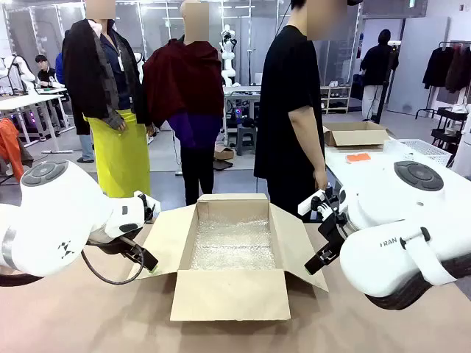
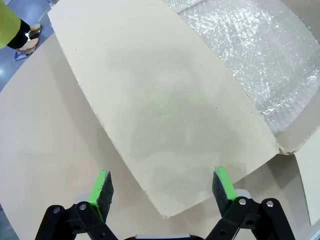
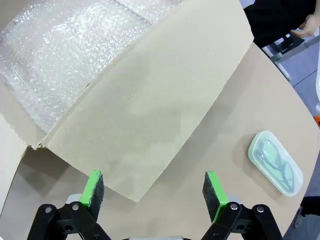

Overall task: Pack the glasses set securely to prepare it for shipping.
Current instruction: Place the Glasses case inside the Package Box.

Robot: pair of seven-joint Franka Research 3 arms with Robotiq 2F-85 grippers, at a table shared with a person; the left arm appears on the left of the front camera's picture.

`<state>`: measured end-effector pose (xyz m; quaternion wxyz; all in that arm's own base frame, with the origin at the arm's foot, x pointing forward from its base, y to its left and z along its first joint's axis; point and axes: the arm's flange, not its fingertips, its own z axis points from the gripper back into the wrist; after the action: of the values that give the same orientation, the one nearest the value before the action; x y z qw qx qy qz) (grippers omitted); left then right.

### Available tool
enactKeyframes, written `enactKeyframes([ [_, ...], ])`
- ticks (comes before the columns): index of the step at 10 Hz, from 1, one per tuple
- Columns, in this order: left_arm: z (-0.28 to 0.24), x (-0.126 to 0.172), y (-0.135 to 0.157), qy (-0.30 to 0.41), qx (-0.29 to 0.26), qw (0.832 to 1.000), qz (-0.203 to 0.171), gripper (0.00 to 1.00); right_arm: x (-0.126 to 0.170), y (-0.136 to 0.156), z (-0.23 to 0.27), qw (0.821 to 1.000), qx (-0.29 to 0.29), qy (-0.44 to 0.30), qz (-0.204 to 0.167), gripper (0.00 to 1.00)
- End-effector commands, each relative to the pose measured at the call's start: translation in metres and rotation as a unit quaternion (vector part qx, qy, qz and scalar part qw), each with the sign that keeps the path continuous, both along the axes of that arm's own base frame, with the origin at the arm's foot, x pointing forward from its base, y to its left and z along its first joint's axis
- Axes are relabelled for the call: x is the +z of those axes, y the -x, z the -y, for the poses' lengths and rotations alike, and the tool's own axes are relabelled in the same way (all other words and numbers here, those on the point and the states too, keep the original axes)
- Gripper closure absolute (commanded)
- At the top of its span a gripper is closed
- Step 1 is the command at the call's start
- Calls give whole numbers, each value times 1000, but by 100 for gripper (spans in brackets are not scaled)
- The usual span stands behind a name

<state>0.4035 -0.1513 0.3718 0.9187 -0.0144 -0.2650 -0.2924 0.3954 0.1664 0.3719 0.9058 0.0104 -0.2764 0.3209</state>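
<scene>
**Box open and lined, both hands empty, glasses pack outside on the surface**

At the left hand (image 2: 162, 182), green pads spread wide with nothing between them, over the outer edge of the left flap (image 2: 150, 100) of an open cardboard box (image 1: 228, 298). Beyond that flap, farther from the hand, a lining of bubble wrap (image 2: 250, 55) across the box floor.

At the right hand (image 3: 152, 185), the same wide, empty spread, over the corner of the right flap (image 3: 160, 105), folded outward. To that hand's right in its wrist view and a little ahead of its fingertips, flat on the brown surface (image 3: 225, 150), a mint-green glasses pack (image 3: 276, 162), clear-wrapped, outside the box and apart from the flap.

Across the box from both hands, at the far side of the surface, a person (image 1: 291, 110) in a black shirt, standing.
</scene>
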Motion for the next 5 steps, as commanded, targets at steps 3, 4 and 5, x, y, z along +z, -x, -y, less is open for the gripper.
enactKeyframes([
  [3,0,0,0,0,0,1000,0,0,0,0,0,1000,0,0,0,0],
  [4,0,0,0,0,0,1000,0,0,0,0,0,1000,0,0,0,0],
  [5,0,0,0,0,0,1000,0,0,0,0,0,1000,0,0,0,0],
])
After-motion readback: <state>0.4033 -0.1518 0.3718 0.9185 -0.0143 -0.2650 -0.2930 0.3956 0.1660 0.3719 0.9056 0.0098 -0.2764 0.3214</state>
